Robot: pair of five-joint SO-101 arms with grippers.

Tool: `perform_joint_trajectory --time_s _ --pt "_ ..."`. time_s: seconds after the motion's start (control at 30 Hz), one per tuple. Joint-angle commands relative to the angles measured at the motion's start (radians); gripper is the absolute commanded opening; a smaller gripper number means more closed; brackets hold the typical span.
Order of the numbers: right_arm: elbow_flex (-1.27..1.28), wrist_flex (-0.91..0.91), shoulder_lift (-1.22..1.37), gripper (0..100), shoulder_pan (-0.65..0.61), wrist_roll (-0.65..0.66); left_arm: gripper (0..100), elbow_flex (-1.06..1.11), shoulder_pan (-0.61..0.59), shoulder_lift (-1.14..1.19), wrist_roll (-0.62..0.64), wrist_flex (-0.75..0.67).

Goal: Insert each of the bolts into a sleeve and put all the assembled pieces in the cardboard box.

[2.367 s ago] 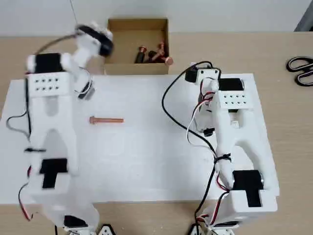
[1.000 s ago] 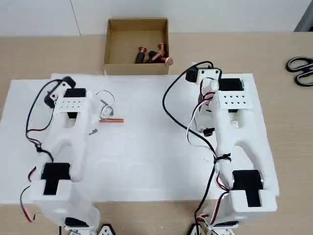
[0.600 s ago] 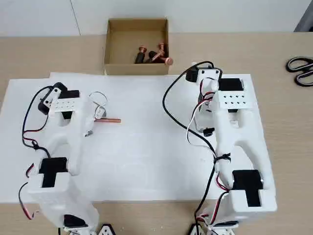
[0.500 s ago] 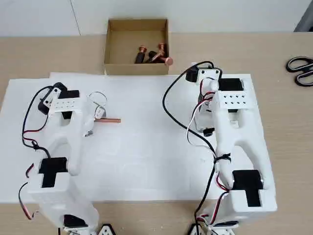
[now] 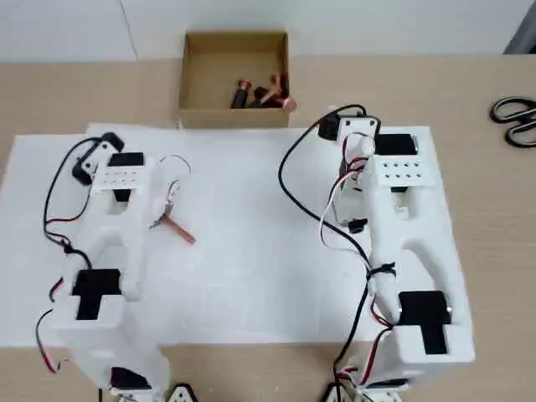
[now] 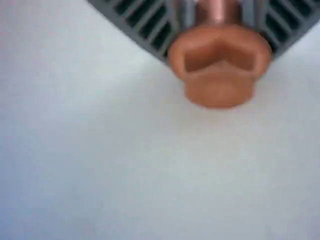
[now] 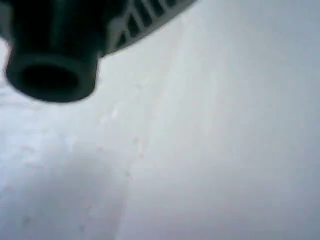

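Your left gripper [image 5: 167, 214] clamps a bolt [image 5: 179, 230], angled toward four o'clock; your right gripper [image 7: 75, 22], at its three o'clock, clamps a black sleeve [image 7: 50, 67].

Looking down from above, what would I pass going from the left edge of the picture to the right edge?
White left robot arm → open cardboard box → white right robot arm → black-handled scissors.

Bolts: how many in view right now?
4. One bolt in the left gripper; three in the cardboard box, heads showing: left, middle, right. Others could lie hidden under them.
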Motion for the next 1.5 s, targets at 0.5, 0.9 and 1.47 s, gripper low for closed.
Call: perform_joint_trajectory --time_s 0.5,0.9,1.47 --pt "-0.038 0.021 -0.12 0.4 -0.033 -0.002 1 -0.674 0.066 -0.066 -0.546 0.574" --pt "-0.029 0.087 -0.661 0.6 -0.262 -0.002 1 -0.68 0.331 -0.548 -0.543 0.566" --pt "0.76 -0.527 -1.302 0.5 -0.305 -0.002 1 -0.67 0.364 -0.735 -0.542 0.473"
